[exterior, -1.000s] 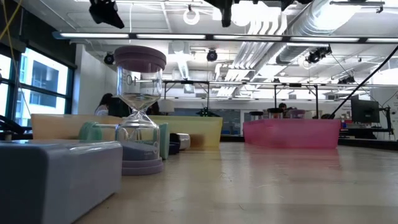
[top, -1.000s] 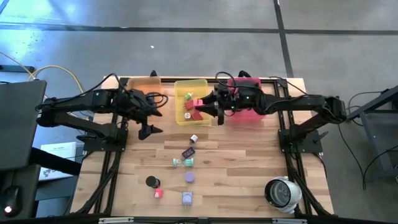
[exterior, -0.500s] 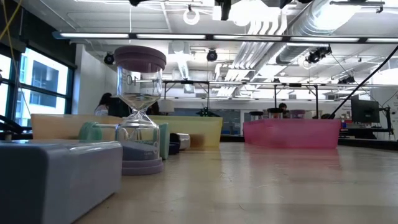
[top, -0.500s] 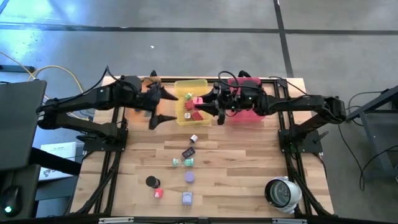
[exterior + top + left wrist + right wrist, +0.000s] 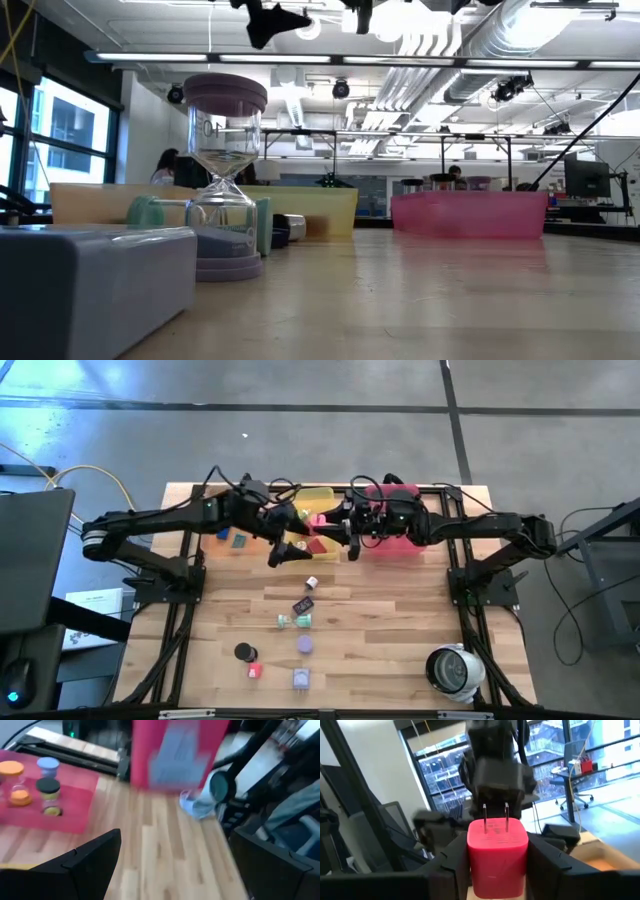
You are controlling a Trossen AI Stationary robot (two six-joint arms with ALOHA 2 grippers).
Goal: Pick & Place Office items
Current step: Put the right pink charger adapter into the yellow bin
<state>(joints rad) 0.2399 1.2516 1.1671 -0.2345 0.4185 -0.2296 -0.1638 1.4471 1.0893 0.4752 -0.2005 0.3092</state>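
I'm seeing my right gripper (image 5: pixel 497 865) clamping a glossy red plug cube (image 5: pixel 497 854), two metal prongs up, above the yellow translucent tray (image 5: pixel 318 493). My left gripper (image 5: pixel 283 540) is hanging wide apart and empty beside it, over the wooden table (image 5: pixel 390 630).

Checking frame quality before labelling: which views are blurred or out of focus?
Left wrist view: motion-smeared throughout, the pink tray and wooden table soft. Right wrist view: red plug cube between the right gripper fingers fairly sharp, background arm blurred. Low view: near lavender block out of focus, hourglass sharp. High view: crisp.
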